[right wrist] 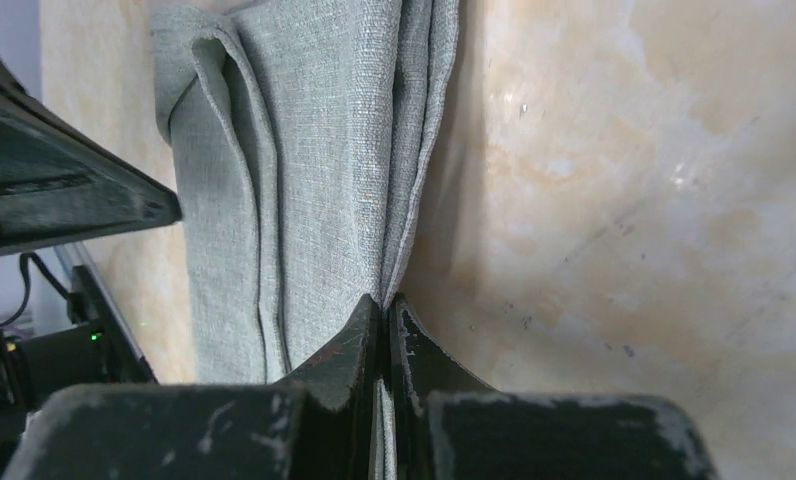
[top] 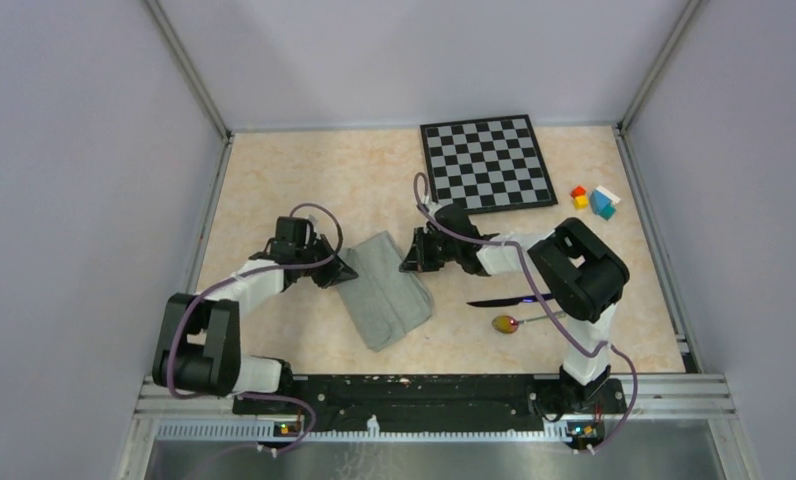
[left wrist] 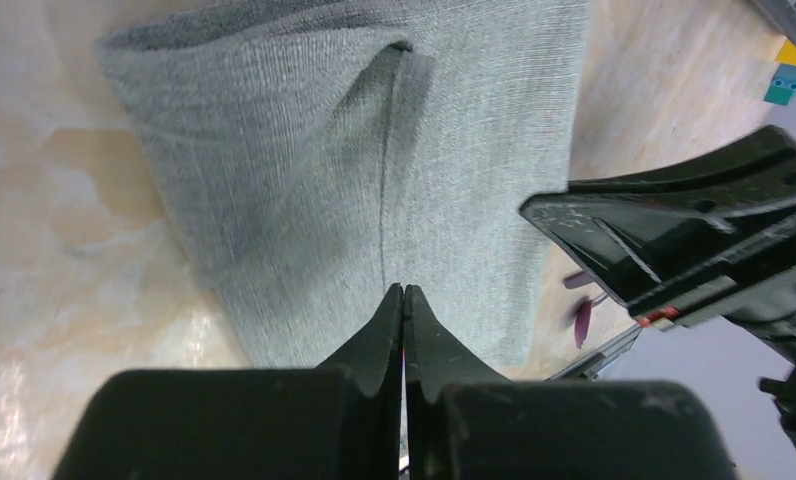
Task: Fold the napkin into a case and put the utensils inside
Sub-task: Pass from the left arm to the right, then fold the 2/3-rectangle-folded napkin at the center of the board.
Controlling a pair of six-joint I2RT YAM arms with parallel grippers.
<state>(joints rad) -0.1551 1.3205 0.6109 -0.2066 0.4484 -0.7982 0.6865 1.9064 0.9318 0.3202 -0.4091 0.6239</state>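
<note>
The grey-green napkin (top: 384, 290) lies folded into a broad rectangle in the middle of the table, with the folds loose. My left gripper (top: 346, 270) is shut, its tips (left wrist: 404, 292) on the napkin's left edge; no cloth shows between the fingers. My right gripper (top: 410, 262) is shut on the napkin's (right wrist: 314, 170) right edge, with cloth showing between its fingers (right wrist: 386, 305). The dark knife (top: 499, 301) and the spoon (top: 509, 323) with its yellow-red bowl lie on the table to the right of the napkin, under the right arm.
The black-and-white chessboard (top: 487, 163) lies at the back right. Small coloured blocks (top: 594, 201) sit right of it. Grey walls enclose the table on three sides. The two grippers are close together across the napkin.
</note>
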